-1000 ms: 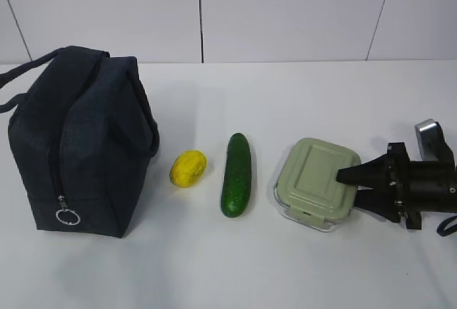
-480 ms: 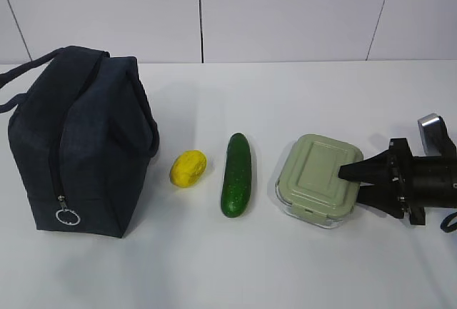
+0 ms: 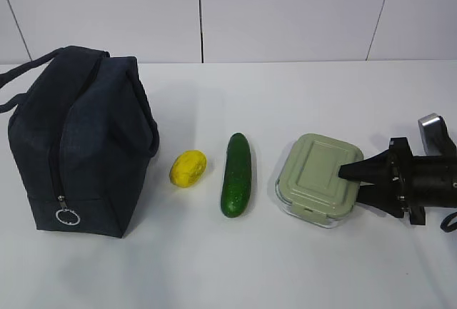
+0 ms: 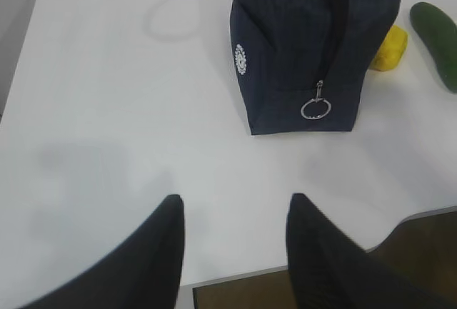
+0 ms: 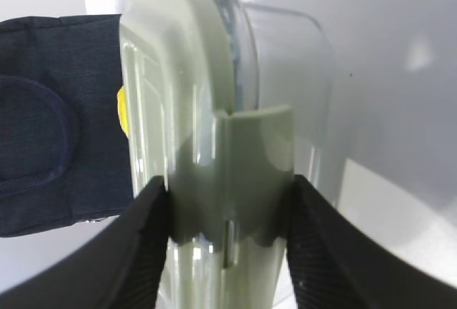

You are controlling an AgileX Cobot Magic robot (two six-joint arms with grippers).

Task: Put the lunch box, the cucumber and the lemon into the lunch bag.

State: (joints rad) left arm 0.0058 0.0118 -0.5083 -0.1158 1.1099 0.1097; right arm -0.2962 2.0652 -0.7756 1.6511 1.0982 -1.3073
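Observation:
The lunch box point(image 3: 314, 177), clear with a sage-green lid, sits at the right of the white table. My right gripper point(image 3: 350, 186) comes in from the right and is shut on its right edge, one finger on the lid and one underneath. In the right wrist view the box point(image 5: 193, 109) fills the gap and both pads of the gripper point(image 5: 227, 184) press on it. The dark green cucumber point(image 3: 236, 174) and yellow lemon point(image 3: 188, 168) lie left of the box. The navy lunch bag point(image 3: 82, 141) stands at far left, zipper closed. My left gripper point(image 4: 235, 198) is open and empty.
The bag's silver ring pull point(image 3: 67, 217) hangs low on its near end, also seen from the left wrist point(image 4: 315, 109). The table's near edge point(image 4: 285, 273) runs just under the left fingers. A white panelled wall point(image 3: 285, 9) stands behind the table.
The right gripper has risen slightly, and the lunch box has moved a little with it. The bag, lemon and cucumber have not moved.

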